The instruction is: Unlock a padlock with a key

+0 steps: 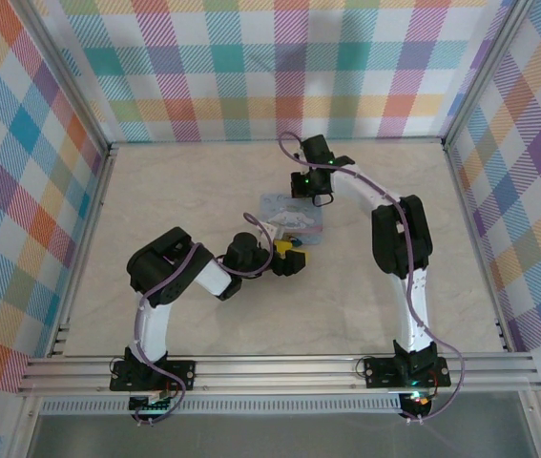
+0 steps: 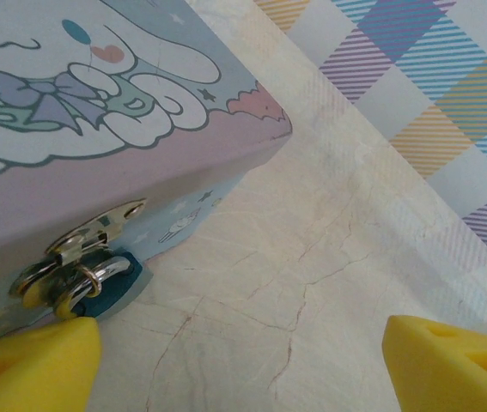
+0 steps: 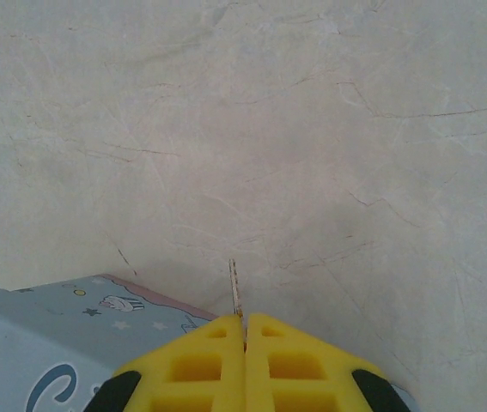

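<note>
The padlock point(image 2: 110, 287) is hanging on the hasp point(image 2: 97, 227) at the tin point(image 2: 97, 129) side, body lying low near the tabletop point(image 2: 312, 257). The left gripper point(image 2: 239, 365) jaws are standing wide, one finger just beside the padlock. The right gripper point(image 3: 244, 322) jaws are pinching the key point(image 3: 234, 287), blade pointing straight out beside the tin.

You can read almost nothing here. On the lid of the pale blue, cartoon-printed tin point(image 3: 71, 335), the right wrist view gives you one large, curly, darker blue "C"; whatever follows it is cut off. In the left wrist view, the lid print is drawing only, and the small teal-bodied padlock point(image 2: 116, 290) at the tin's front edge shows no legible marking.
</note>
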